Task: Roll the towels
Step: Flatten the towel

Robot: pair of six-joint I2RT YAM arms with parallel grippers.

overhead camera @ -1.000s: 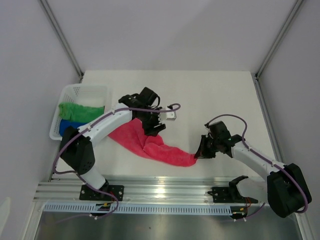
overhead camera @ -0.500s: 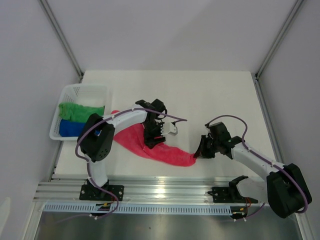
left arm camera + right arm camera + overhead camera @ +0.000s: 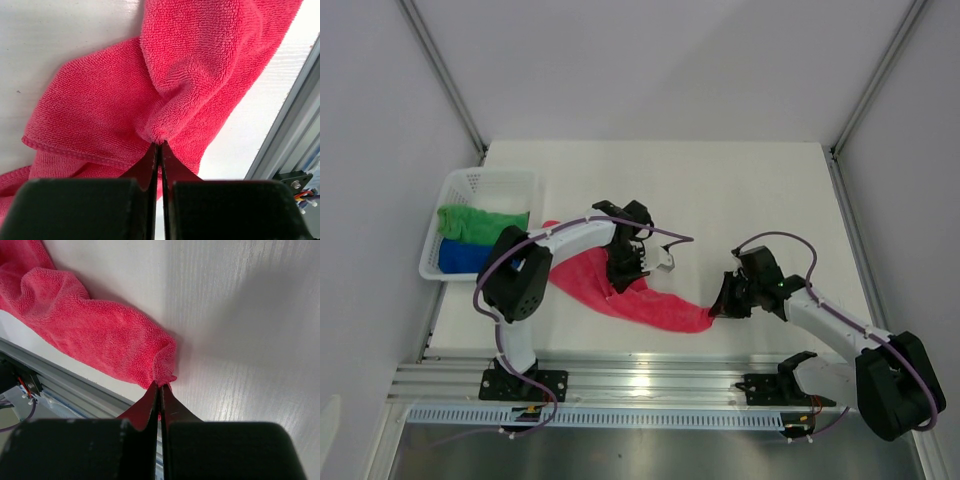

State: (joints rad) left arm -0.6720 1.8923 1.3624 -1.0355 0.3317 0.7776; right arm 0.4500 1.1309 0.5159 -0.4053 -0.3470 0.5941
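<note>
We are pinching the pink-red towel [image 3: 655, 308] at two spots on the counter [image 3: 750, 190]. The left pincer [image 3: 159, 145] is clamping a raised fold near its middle and the right pincer [image 3: 160, 385] is gripping its right corner tip, likely to stretch it flat for rolling. The wrist views are showing both bites closed on cloth. Only the overhead view is showing the green towel [image 3: 480, 222] and blue towel [image 3: 455, 256] lying in the white basket [image 3: 485, 178], side by side.
</note>
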